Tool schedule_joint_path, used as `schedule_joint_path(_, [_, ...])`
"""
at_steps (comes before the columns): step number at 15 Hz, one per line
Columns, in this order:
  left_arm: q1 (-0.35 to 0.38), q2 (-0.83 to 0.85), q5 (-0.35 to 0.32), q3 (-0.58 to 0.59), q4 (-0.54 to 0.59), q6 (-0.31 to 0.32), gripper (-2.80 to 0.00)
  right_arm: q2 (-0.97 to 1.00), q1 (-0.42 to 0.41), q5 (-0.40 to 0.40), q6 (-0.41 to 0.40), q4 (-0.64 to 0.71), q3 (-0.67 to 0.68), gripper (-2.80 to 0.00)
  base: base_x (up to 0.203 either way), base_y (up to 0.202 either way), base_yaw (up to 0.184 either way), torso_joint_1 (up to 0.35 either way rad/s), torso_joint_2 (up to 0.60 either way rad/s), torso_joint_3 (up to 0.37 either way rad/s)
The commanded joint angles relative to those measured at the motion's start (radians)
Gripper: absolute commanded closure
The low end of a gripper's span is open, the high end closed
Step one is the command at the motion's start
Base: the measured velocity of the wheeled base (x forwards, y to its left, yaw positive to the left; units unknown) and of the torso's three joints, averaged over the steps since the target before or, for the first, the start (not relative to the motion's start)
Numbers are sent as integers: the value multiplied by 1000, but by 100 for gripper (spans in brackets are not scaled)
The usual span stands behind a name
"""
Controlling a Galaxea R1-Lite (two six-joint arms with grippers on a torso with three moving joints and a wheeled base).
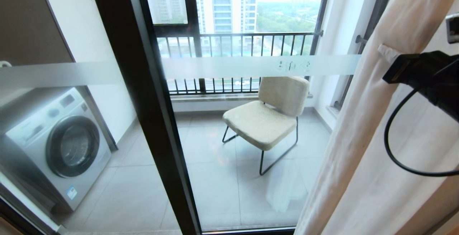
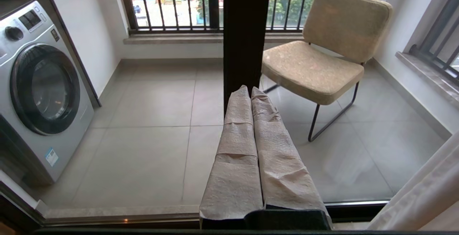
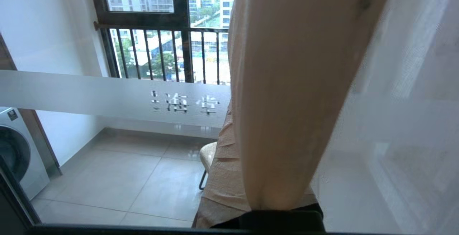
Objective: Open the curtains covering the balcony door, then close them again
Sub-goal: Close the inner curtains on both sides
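Note:
The curtains hang bunched at the right edge of the balcony door, leaving its glass and frosted band uncovered. My right gripper reaches in from the right at band height and is shut on a beige curtain fold. That fold runs out from between the jaws and hides one taped finger; the other finger shows beside it. Thin sheer hangs next to the fold. My left gripper is low in front of the door's dark frame, shut and empty, outside the head view.
Behind the glass are a silver washing machine at the left, a beige chair on the tiled floor, and a barred railing under the far window. A black cable loops below my right arm.

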Motion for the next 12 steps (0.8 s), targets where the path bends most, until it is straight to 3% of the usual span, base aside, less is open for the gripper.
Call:
schedule_joint_path(1, [0,0,0,0,0,0,0,25,15,0,-2,-8,-31,0,0,196,0,1,2,1])
schedule_joint_path(12, [0,0,0,0,0,0,0,79,102,-1,-4,-8,-97,0,0,192,0,2,2,2])
